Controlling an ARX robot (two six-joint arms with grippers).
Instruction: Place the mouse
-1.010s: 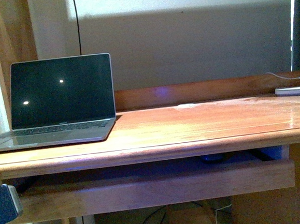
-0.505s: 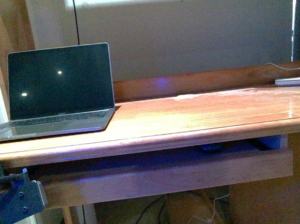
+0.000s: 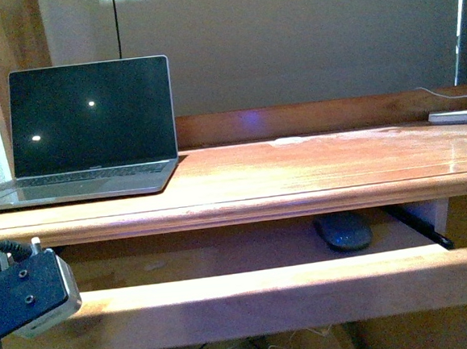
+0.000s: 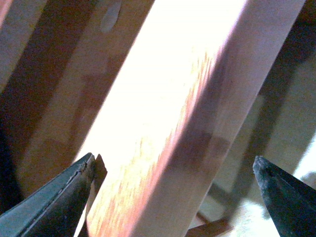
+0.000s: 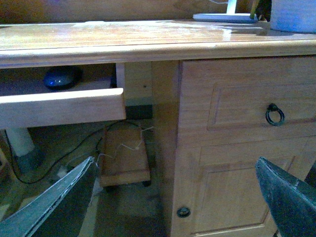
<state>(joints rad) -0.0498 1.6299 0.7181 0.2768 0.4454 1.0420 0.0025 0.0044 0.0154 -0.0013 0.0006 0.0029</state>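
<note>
Under desk [image 3: 298, 177] top, lower right of centre in front view: I see mouse [image 3: 343, 231] lying on pull-out tray [image 3: 251, 298], toward its right end, behind tray's front rail, nothing touching it. Laptop [image 3: 92, 121] open on desk, upper left of frame, screen dark. Left hand [image 4: 174, 165] spread, fingers either side of tray's front rail; I cannot tell whether they touch wood. Right hand [image 5: 174, 163] spread, empty, facing cabinet front [image 5: 232, 113] beneath desk, well apart from mouse.
</note>
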